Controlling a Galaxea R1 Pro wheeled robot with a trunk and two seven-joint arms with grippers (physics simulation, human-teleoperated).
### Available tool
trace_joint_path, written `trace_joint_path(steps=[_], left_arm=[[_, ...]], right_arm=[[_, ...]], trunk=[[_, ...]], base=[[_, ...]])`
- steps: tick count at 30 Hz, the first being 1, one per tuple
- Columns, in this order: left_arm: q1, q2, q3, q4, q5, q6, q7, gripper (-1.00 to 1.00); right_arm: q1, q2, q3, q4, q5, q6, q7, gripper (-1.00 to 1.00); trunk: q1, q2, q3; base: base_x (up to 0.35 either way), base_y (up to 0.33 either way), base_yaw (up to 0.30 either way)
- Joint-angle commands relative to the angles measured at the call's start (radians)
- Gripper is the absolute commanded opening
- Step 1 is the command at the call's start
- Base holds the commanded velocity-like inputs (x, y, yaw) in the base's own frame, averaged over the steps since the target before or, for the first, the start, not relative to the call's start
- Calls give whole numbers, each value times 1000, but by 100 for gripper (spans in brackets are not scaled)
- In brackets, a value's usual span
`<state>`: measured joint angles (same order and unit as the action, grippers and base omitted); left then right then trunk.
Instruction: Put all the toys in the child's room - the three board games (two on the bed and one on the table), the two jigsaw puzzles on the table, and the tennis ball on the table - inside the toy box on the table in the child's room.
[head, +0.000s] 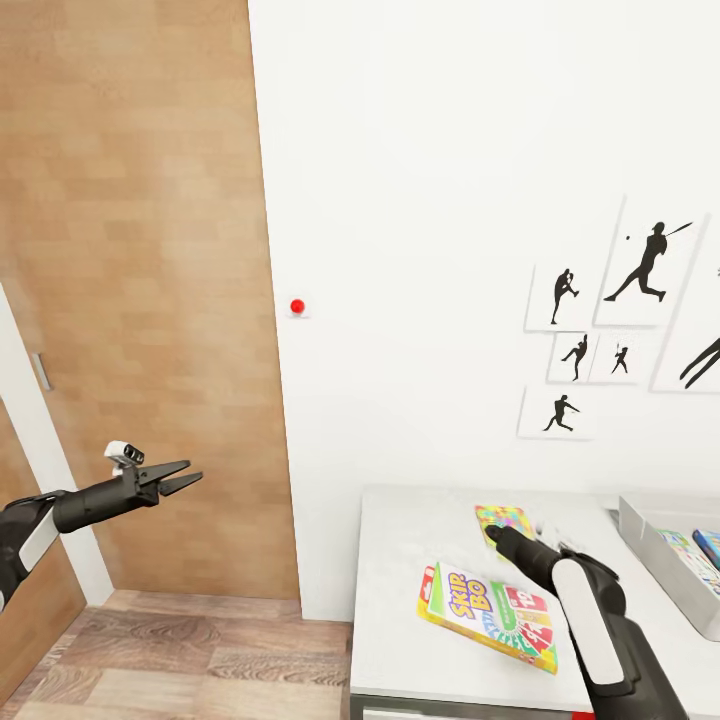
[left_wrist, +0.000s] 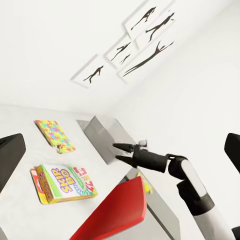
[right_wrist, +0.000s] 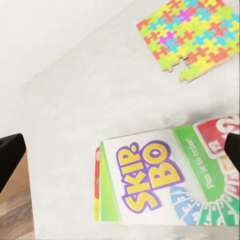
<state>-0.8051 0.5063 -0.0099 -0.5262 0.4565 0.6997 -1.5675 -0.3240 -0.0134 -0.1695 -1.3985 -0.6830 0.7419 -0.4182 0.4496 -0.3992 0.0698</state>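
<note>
The Skip-Bo board game (head: 490, 604) lies flat on the white table (head: 400, 560), just below the right gripper (left_wrist: 119, 152), whose fingers are spread apart above it. The jigsaw puzzle (right_wrist: 189, 32) lies beyond those fingertips, the toy box (head: 660, 565) farther aside. The left gripper (head: 190, 478) hangs open near the wooden door (head: 140, 250).

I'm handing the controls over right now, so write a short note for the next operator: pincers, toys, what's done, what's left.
Left pincer: open, empty, off the table's side.
Right pincer: open, empty, over the table.
Skip-Bo board game and jigsaw puzzle lie on the table.
Toy box at the right already holds some colourful flat items.
Left: box the Skip-Bo game, then the puzzle.
</note>
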Motion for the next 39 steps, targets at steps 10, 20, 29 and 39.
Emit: trace_joint_path(steps=[10, 20, 29, 39], left_arm=[[0, 1, -1, 0, 0, 11, -3, 100], [0, 0, -1, 0, 0, 10, -3, 100], [0, 0, -1, 0, -1, 10, -3, 100], [0, 0, -1, 0, -1, 11, -3, 100]], right_arm=[[-6, -1, 162, -1, -7, -37, -362, 100], [-18, -18, 182, 47, 23, -120, -378, 100], [-18, -14, 185, 69, 89, -149, -364, 100], [-18, -18, 183, 70, 94, -150, -363, 100]], trunk=[[0, -1, -1], [0, -1, -1], [0, -1, -1], [0, -1, -11]], base=[[0, 0, 0], [0, 0, 0], [1, -63, 0], [10, -57, 0]])
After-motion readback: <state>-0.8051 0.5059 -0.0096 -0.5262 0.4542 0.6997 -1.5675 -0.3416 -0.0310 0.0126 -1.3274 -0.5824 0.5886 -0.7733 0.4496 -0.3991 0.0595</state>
